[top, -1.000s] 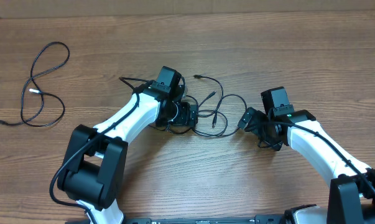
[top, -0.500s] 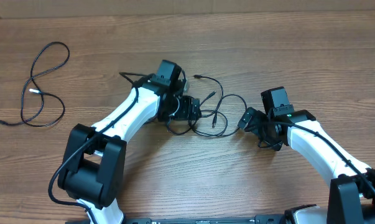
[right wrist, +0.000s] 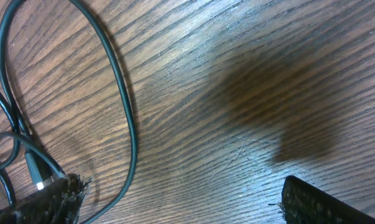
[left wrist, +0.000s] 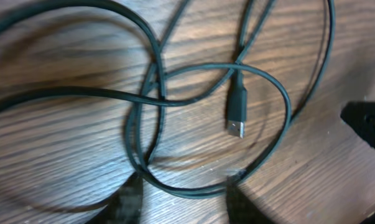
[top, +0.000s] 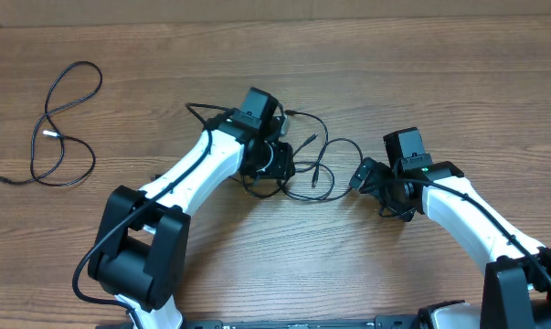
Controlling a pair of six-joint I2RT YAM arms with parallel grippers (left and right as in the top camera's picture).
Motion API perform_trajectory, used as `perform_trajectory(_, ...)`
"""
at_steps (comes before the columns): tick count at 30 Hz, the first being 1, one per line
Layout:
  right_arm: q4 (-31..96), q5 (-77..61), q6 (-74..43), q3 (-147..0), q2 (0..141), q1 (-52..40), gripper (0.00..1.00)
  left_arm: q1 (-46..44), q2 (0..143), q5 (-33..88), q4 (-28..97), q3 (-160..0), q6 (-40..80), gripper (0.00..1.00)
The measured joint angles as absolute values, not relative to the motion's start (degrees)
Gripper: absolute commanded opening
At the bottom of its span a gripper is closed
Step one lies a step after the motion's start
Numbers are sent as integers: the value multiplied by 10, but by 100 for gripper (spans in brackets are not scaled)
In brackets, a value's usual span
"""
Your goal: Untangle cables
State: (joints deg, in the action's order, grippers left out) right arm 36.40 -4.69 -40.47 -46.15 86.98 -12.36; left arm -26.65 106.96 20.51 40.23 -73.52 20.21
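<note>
So, left to right: way over at the left end of the table (top: 394,73) we've got one loose cable (top: 45,117) lying by itself in a couple of lazy loops, well apart from everything else. Next comes the left arm, reaching in toward the middle, with the left gripper (top: 280,164) down right at the left edge of the main tangle (top: 316,170). From its wrist camera we see its fingers (left wrist: 130,198) only as blurry tips at the bottom, standing partway apart, with the low curve of one cable loop running across the gap between them. As far as we can see they aren't pinched onto it, so nothing is held. Several strands cross each other just above that, and a plug (left wrist: 237,112) with a silver tip lies inside the loop, pointing down. The tangle spreads to the right in thin loops, and the right gripper (top: 362,175) sits just beside its right edge. Its fingers (right wrist: 47,199) are spread wide with only bare wood between them and a cable loop curving past near the left one.
</note>
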Motion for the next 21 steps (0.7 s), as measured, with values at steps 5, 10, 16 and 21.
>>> perform_trajectory(5, 364, -47, -405, -462, 870, -124, 100, -277, 1070, 199, 402, -735, 197, 5)
perform_trajectory(10, 364, -47, -405, -462, 870, -124, 100, -278, 1070, 197, 406, -735, 196, 15)
perform_trajectory(16, 363, -47, -405, -462, 870, -124, 100, -284, 1070, 195, 430, -734, 196, 25)
perform_trajectory(21, 360, -52, -405, -462, 870, -124, 99, -289, 1069, 180, 432, -719, 196, 23)
